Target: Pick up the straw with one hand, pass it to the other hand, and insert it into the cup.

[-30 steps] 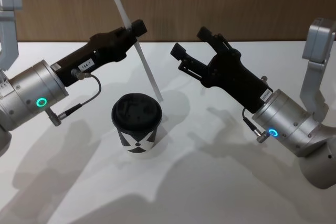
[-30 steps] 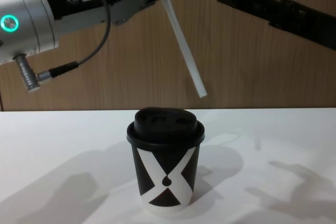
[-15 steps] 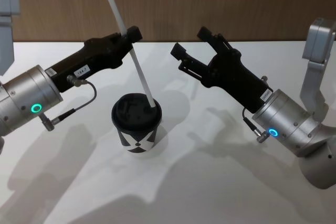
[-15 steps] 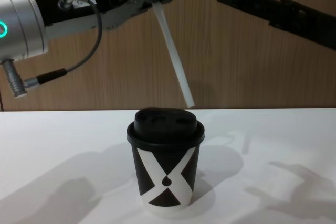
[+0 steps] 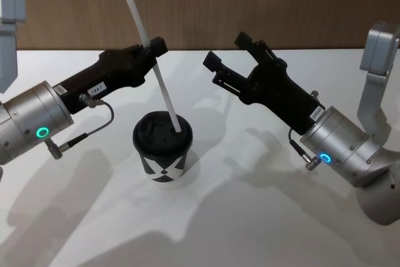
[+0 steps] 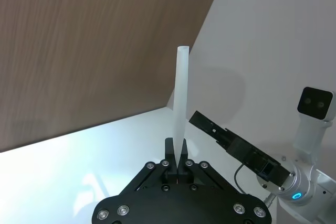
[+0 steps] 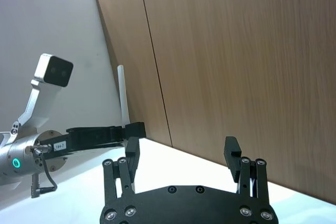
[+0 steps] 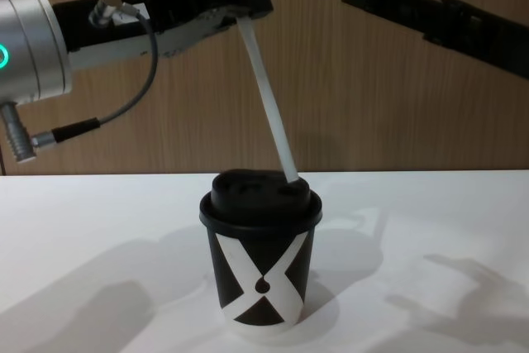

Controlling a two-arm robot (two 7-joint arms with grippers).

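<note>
The black paper cup (image 5: 162,154) (image 8: 261,266), with its white X mark and black domed lid, stands mid-table. My left gripper (image 5: 154,45) (image 8: 250,2) (image 6: 176,160) is shut on the white straw (image 5: 156,70) (image 8: 266,88) (image 6: 180,98), gripping it about halfway up. The straw tilts, and its lower tip rests at the lid's top on the right side; I cannot tell whether it has entered the hole. My right gripper (image 5: 225,49) (image 7: 181,153) hangs open and empty to the right of the cup, apart from the straw.
A wood-panelled wall (image 5: 262,4) runs along the far edge of the white table (image 5: 250,217). The right arm (image 8: 438,18) crosses high above the table at the right. The left arm's grey cable (image 8: 124,101) loops below its wrist.
My left gripper has come down and toward the cup with the straw. The straw's lower tip dropped from above and right of the cup onto the lid. The right arm stayed still.
</note>
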